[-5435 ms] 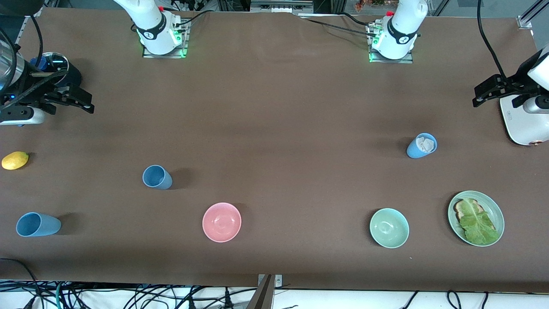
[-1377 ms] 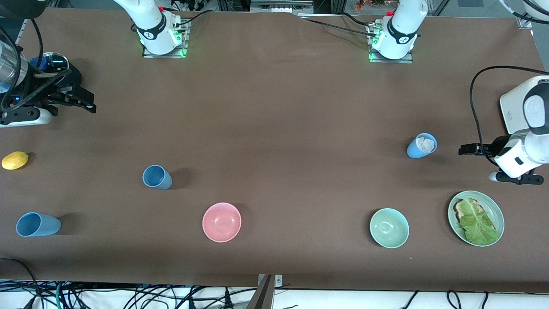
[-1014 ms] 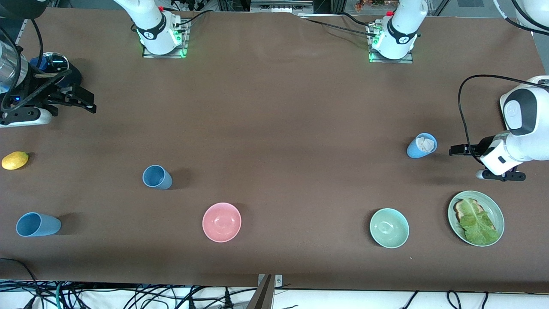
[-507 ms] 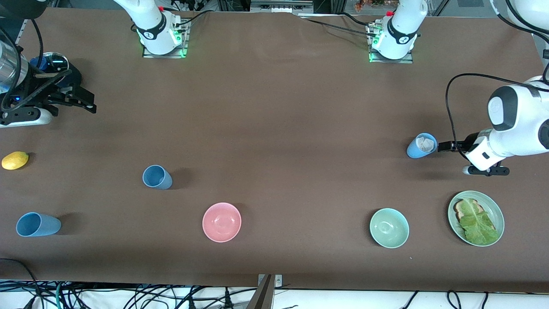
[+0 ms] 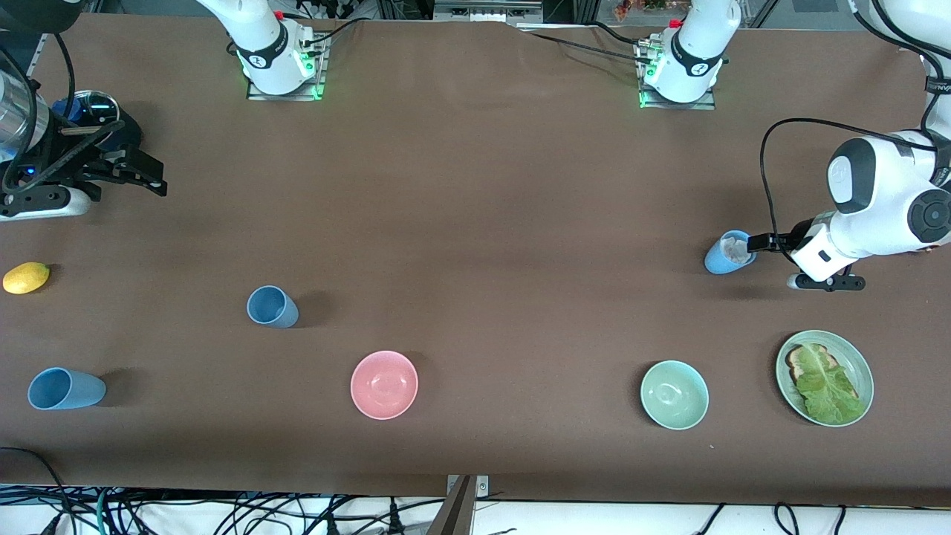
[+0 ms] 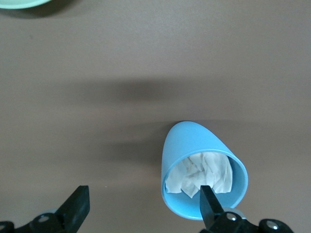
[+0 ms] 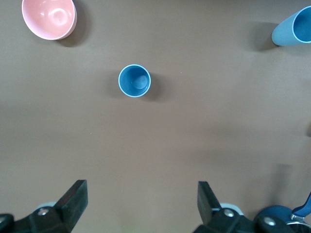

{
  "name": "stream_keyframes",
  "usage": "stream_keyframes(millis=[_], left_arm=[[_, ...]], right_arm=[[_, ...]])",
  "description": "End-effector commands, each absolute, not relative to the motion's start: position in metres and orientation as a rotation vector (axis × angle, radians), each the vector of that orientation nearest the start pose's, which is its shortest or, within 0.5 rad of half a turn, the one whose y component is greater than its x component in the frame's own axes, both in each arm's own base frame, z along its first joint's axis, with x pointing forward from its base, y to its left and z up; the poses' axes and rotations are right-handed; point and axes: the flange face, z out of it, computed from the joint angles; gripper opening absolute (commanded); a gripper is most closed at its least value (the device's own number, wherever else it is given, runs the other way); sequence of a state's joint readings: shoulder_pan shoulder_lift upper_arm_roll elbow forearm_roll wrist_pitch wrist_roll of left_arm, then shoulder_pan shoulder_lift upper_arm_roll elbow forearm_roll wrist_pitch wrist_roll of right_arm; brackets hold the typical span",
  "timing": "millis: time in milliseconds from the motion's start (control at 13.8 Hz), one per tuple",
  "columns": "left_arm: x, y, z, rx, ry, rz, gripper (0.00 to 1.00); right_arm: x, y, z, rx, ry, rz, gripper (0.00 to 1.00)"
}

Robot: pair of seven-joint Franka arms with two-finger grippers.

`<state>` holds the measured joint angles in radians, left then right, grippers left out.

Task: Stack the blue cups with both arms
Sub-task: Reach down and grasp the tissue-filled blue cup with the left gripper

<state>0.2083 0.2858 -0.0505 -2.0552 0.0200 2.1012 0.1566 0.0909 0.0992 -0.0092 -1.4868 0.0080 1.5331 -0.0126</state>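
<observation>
A blue cup [image 5: 717, 260] [image 6: 194, 145] with crumpled white paper inside stands toward the left arm's end of the table. My left gripper [image 5: 759, 244] [image 6: 143, 206] is open and low beside that cup, with one fingertip [image 6: 208, 204] at its rim and nothing held. A second, empty blue cup [image 5: 272, 307] [image 7: 134, 80] stands toward the right arm's end. A third blue cup [image 5: 65, 388] [image 7: 294, 28] is nearer the front camera, close to that end's edge. My right gripper [image 5: 152, 178] [image 7: 141, 201] waits open above the right arm's end.
A pink bowl [image 5: 384, 384] [image 7: 48, 17] and a mint-green bowl [image 5: 674, 394] sit nearer the front camera. A green plate [image 5: 862, 364] holds toast and lettuce. A lemon [image 5: 26, 277] and a dark-blue lidded saucepan [image 5: 93, 110] are at the right arm's end.
My left arm has swung in from the table's end and lowered its open gripper up to the paper-filled cup. The right arm and all the cups have stayed put.
</observation>
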Motion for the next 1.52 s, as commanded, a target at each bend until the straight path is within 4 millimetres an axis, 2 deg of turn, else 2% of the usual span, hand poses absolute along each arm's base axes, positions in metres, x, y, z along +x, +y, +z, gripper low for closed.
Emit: stream_keyframes(millis=[0,435,580,725,870,1087,1159,1449], left_arm=[[0.548,0.084,0.276,-3.137,0.049,0.383,1.00],[0.549,0.083,0.259,-3.135,0.055,0.424,0.99],[0.549,0.083,0.253,-3.135,0.043,0.438,0.95],[0.549,0.082,0.253,-3.134,0.038,0.441,0.73],[0.550,0.081,0.252,-3.134,0.038,0.443,0.42],[0.550,0.080,0.250,-3.133,0.041,0.445,0.03],[0.552,0.077,0.252,-3.132,0.043,0.443,0.00],[0.553,0.070,0.253,-3.123,-0.015,0.447,0.00]], right_arm=[[0.579,0.049,0.605,-3.129,-0.168,0.089,1.00],[0.579,0.048,0.604,-3.131,-0.161,0.094,1.00],[0.579,0.049,0.605,-3.131,-0.159,0.094,1.00],[0.579,0.049,0.603,-3.131,-0.156,0.097,1.00],[0.580,0.049,0.602,-3.131,-0.156,0.097,1.00],[0.580,0.049,0.601,-3.131,-0.156,0.101,1.00],[0.580,0.049,0.601,-3.133,-0.156,0.101,1.00],[0.580,0.048,0.601,-3.134,-0.154,0.099,1.00]])
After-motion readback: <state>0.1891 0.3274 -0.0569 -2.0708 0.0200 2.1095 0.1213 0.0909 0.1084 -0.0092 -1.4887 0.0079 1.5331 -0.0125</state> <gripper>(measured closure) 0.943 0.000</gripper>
